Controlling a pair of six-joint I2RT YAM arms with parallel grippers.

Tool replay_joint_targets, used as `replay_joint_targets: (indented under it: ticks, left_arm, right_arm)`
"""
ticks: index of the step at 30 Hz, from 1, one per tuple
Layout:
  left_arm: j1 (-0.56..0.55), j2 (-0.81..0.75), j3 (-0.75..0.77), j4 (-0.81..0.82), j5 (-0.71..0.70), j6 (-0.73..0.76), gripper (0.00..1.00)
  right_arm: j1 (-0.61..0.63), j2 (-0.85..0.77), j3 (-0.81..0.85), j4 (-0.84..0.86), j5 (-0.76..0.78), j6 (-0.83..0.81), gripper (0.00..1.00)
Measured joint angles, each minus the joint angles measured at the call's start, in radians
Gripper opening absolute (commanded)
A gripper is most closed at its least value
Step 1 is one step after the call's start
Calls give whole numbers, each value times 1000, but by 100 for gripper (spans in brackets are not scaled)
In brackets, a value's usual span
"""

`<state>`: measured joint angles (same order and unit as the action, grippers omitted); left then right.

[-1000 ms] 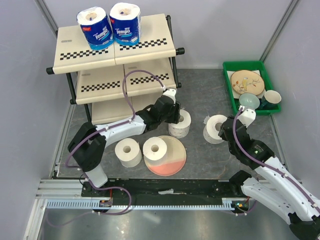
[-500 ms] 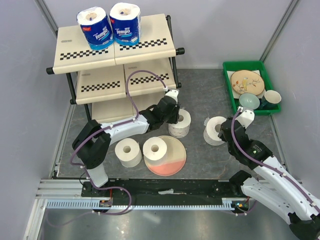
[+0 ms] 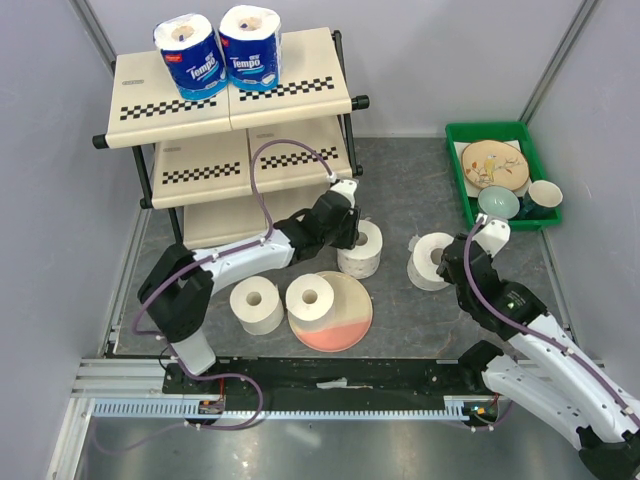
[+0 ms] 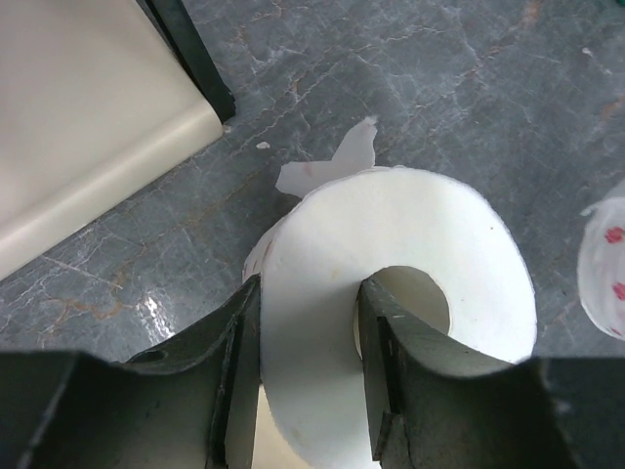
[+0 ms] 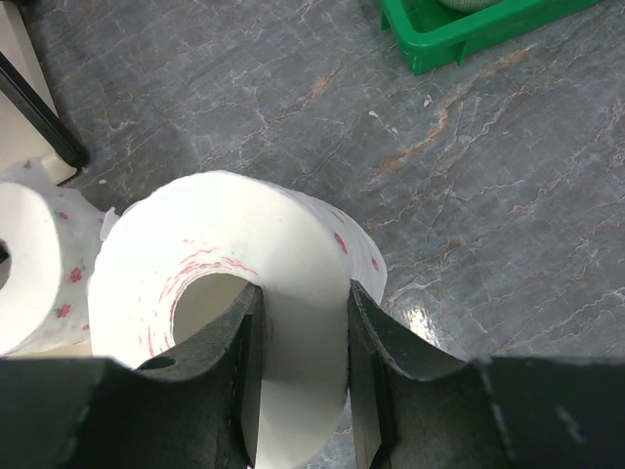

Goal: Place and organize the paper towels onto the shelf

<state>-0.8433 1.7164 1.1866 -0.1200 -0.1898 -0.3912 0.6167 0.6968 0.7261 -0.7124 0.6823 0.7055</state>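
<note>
The shelf stands at the back left, with two blue-wrapped Tempo paper towels on its top tier. My left gripper is shut on the wall of an unwrapped paper towel roll standing on the floor, one finger in the core and one outside, as the left wrist view shows. My right gripper is shut the same way on another unwrapped roll. A third roll stands on the floor. A fourth roll sits on the pink-and-cream plate.
A green tray of dishes stands at the back right and shows in the right wrist view. The shelf's lowest panel and black leg lie just left of the left-hand roll. Grey walls enclose the floor.
The left arm's elbow and cable shifted slightly. The left gripper has just closed on its roll and the right stays closed on its own; both rolls stand in the same places.
</note>
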Motion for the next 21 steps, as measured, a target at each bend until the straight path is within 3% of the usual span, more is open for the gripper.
replay_joint_targets:
  ticks: [12, 21]
  left_arm:
    - [-6, -288, 7, -21, 9, 13, 22]
    - [-6, -636, -77, -71, -91, 19, 22]
  right_arm:
    - [0, -28, 2, 0, 2, -23, 35]
    - [0, 9, 88, 49, -80, -162, 28]
